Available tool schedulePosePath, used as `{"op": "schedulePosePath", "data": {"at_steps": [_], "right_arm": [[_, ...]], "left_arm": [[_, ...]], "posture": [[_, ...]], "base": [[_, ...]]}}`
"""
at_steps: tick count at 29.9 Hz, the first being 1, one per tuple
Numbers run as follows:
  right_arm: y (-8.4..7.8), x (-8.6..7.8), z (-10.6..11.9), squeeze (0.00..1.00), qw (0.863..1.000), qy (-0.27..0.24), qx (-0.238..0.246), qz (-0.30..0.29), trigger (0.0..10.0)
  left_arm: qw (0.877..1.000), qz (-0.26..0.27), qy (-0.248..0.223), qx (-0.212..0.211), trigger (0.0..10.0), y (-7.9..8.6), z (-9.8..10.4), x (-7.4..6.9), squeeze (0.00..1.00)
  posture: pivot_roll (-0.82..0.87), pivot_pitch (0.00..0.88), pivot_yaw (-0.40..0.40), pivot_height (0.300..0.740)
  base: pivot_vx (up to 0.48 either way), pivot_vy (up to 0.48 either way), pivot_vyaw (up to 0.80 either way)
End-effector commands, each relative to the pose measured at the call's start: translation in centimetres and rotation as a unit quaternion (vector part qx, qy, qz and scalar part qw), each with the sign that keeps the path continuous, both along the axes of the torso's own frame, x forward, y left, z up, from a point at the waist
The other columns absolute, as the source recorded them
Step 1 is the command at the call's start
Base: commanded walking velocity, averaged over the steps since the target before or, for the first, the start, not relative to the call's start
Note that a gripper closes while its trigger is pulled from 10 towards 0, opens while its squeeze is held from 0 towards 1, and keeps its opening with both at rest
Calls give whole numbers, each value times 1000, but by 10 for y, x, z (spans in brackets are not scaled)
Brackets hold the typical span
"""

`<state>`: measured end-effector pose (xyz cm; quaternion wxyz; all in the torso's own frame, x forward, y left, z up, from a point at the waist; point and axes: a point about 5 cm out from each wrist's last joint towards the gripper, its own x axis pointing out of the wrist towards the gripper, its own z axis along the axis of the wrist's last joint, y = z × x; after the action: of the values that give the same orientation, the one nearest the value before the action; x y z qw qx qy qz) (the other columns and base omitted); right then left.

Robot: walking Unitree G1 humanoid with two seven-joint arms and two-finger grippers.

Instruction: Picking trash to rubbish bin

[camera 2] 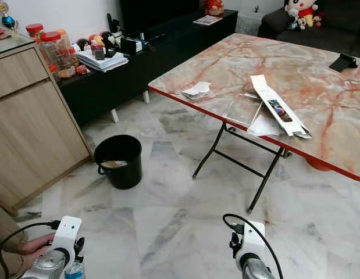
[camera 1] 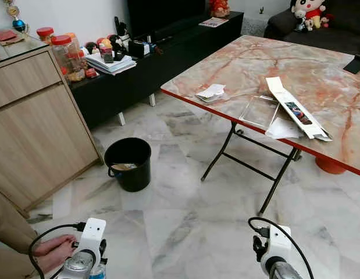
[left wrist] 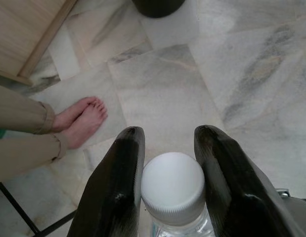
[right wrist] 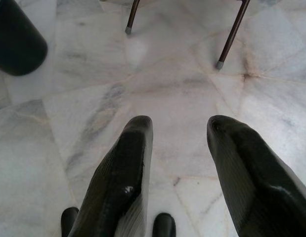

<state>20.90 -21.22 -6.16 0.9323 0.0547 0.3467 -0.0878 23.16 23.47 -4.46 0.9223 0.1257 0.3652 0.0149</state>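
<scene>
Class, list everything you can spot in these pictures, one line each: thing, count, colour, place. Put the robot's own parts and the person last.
bin: one, black, on the floor by the wooden cabinet, some trash inside.
bottle: one, clear with white cap, between the left gripper's fingers.
table: one, pink-veined marble top, red edge, black folding legs, ahead on the right.
crumpled paper: one, white, near the table's edge.
long carton: one, white, opened flat on the table.
clear plastic tray: one, transparent, beside the carton.
wooden cabinet: one, light brown, on the left.
jars: several, red lids, on the black low unit.
left gripper: shut on the bottle.
right gripper: open above the floor.
person's feet: two, bare, by the left gripper.
</scene>
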Motion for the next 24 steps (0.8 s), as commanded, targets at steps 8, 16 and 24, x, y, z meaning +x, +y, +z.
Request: {"op": "schedulePosePath", "data": {"at_steps": [8, 16, 24], "right_arm": [[4, 0, -1, 0, 1000, 4, 7, -4, 10000], [5, -3, -3, 0, 1000, 5, 8, -4, 10000], [5, -4, -3, 0, 1000, 3, 11, -11, 10000]], "left_arm": [[1000, 4, 2, -2, 10000, -3, 0, 2, 0], [1000, 6, 4, 2, 10000, 2, -1, -1, 0], [1000, 9, 6, 6, 10000, 7, -1, -4, 0]], "posture": [[146, 0, 33, 740], [143, 0, 37, 740], [141, 0, 40, 740]], "base": [[0, 0, 0], [0, 0, 0], [0, 0, 0]]}}
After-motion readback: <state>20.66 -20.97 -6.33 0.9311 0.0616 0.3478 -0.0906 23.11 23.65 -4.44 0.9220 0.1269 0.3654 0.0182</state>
